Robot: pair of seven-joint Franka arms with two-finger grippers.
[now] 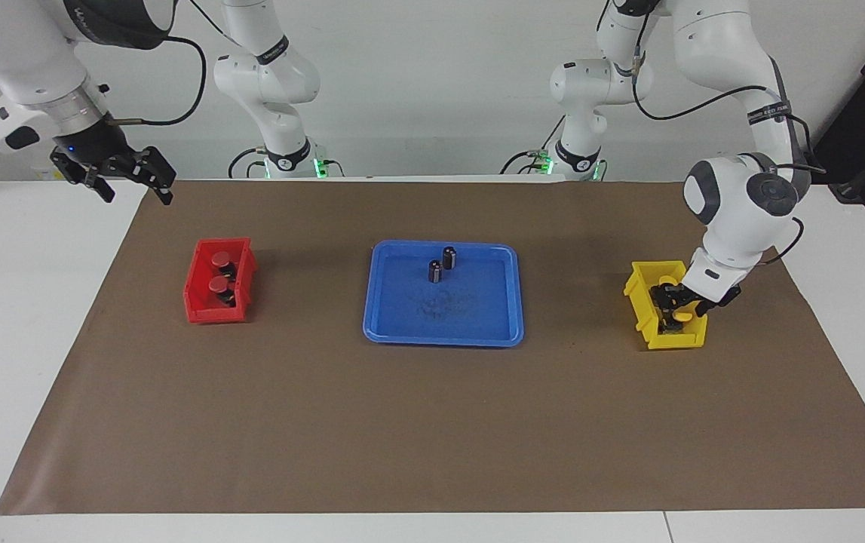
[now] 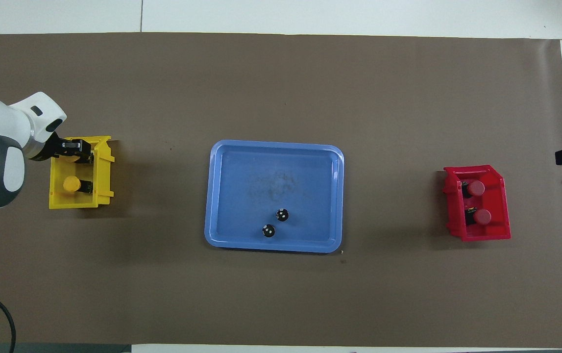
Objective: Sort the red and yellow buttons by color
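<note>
Sorting looks nearly finished: the left gripper (image 1: 675,308) sits down inside the yellow bin (image 1: 642,302) at the mat's left-arm end, claw seemingly parting around a yellow button (image 2: 67,153) beside the other yellow button (image 2: 71,184); whether it has let go, I cannot tell. Both red buttons (image 1: 219,271) lie in the red bin (image 1: 198,290); the right gripper (image 1: 123,175) waits, fingers apart, over the mat's corner.

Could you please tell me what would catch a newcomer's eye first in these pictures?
Probably the blue tray at the table's middle, holding only two dark capless cylinders. Next, the red bin toward the right arm's end holds two red buttons, and the left gripper is down inside the yellow bin toward the left arm's end, at a yellow button. The right gripper waits, open, above the table's edge.
</note>
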